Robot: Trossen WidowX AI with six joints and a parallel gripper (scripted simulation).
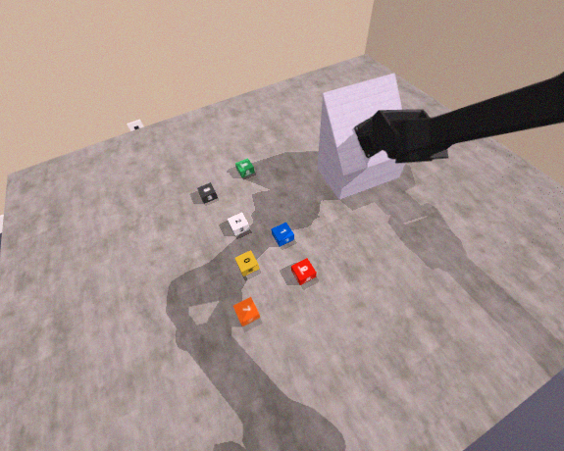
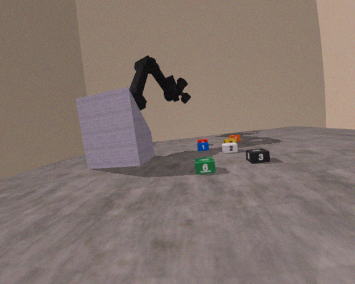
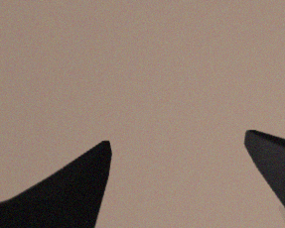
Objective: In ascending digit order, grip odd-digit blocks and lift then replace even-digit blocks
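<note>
My gripper [image 1: 363, 142] [image 2: 186, 90] [image 3: 176, 142] is open and empty, raised well above the table, away from the blocks. Seven blocks stand apart on the table: a yellow block [image 1: 246, 263] showing 0, a blue block [image 1: 282, 234] [image 2: 203, 146] showing 1, a white block [image 1: 238, 225] [image 2: 229, 147] showing 2, a black block [image 1: 207, 192] [image 2: 257, 155] showing 3, a green block [image 1: 244, 168] [image 2: 205, 166] showing 6, an orange block [image 1: 246, 311] [image 2: 234, 138] showing 7, and a red block [image 1: 303, 271] whose digit looks like 9. The wrist view shows no block.
A large pale lilac wedge-shaped body [image 1: 341, 115] [image 2: 108, 129] stands on the table [image 1: 104, 221] [image 2: 186, 216], right of the green block in the top view. The arm passes above and beside it. A white wall socket [image 1: 134, 125] shows beyond the table's far edge.
</note>
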